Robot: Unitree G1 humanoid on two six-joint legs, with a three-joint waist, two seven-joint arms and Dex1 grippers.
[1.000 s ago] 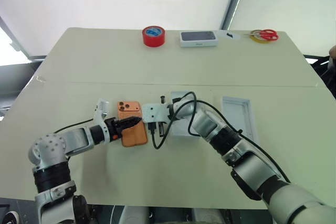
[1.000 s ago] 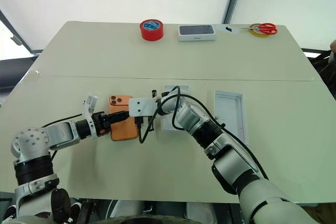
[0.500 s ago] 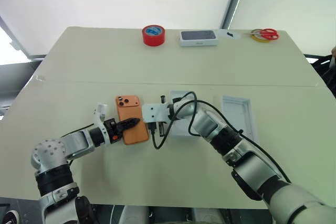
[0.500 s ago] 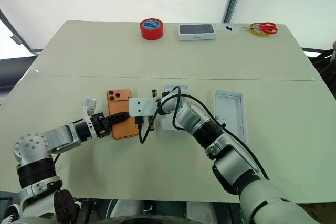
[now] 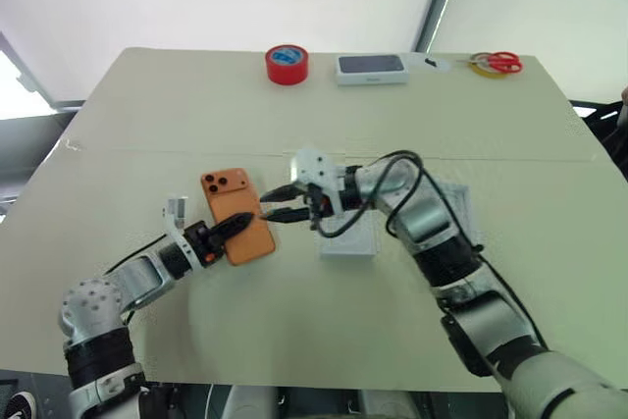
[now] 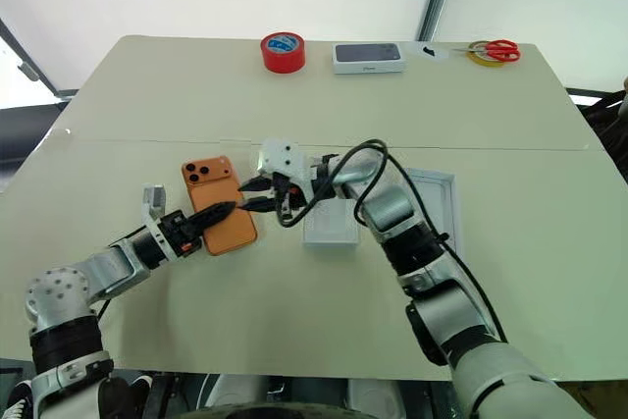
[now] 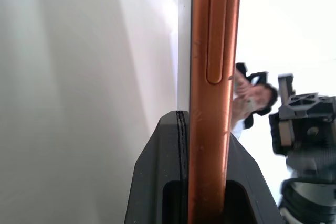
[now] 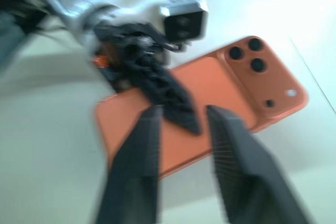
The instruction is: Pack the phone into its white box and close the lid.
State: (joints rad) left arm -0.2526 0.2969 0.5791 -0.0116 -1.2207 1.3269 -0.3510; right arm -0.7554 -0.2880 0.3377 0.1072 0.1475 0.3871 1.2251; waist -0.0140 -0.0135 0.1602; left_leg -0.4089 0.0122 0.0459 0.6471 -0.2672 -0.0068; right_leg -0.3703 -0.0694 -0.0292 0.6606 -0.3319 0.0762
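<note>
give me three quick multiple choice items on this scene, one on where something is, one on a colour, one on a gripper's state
1. Where is the red tape roll?
A. at the table's far edge, left of the closed white box with dark top
B. beside the scissors
C. on the phone

2. What colour is the phone?
A. blue
B. orange
C. black

3. What is the left gripper doing?
A. hanging open above the tape
B. shut on nothing
C. shut on the phone's edge

Answers:
1. A: the red tape roll sits near the far edge, left of the closed white box with dark top; the scissors lie further right.
2. B: the phone shows an orange back with dark lenses.
3. C: the left gripper has its black fingers clamped on the phone's side, while the right gripper stands open nearby.
</note>
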